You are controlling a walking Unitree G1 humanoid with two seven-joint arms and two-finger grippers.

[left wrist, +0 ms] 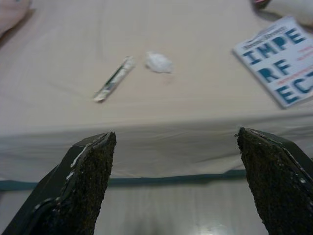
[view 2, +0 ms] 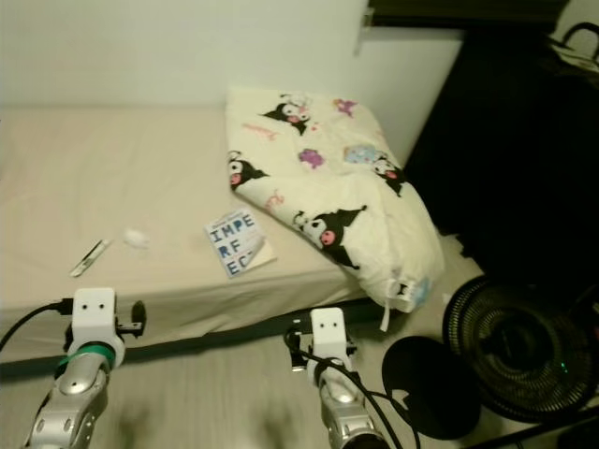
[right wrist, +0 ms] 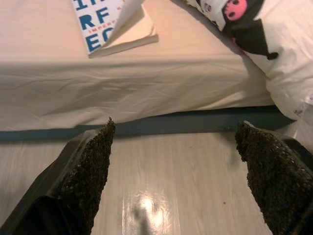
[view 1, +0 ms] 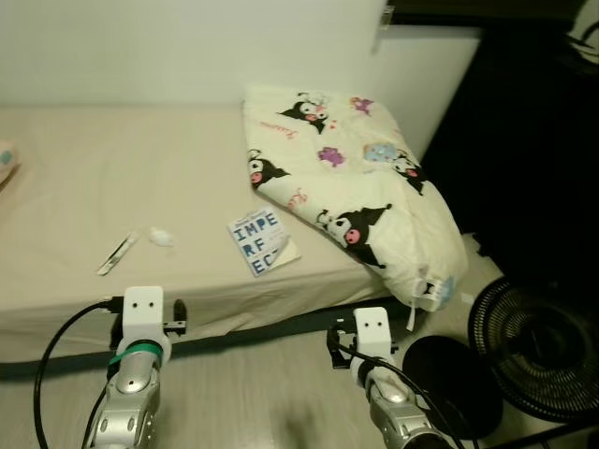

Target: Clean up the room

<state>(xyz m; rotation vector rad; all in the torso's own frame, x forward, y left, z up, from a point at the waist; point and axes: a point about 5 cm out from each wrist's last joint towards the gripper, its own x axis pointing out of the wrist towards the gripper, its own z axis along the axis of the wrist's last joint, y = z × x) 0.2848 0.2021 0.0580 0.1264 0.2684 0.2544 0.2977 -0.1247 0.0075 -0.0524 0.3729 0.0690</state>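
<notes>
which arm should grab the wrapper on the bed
Left. The wrapper lies on the bed just ahead of the open left gripper; the right gripper faces the book.

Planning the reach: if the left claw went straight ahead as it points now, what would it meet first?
Probably the front edge of the bed, below the wrapper and tissue; the left claw is open, and depth is unclear.

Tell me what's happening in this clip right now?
The robot stands at the edge of a bed, holding nothing. Both the left gripper and the right gripper are open, held low in front of the mattress edge. On the sheet lie a book, a small wrapper and a crumpled white scrap. A cartoon-print duvet spills off the bed's corner.
</notes>
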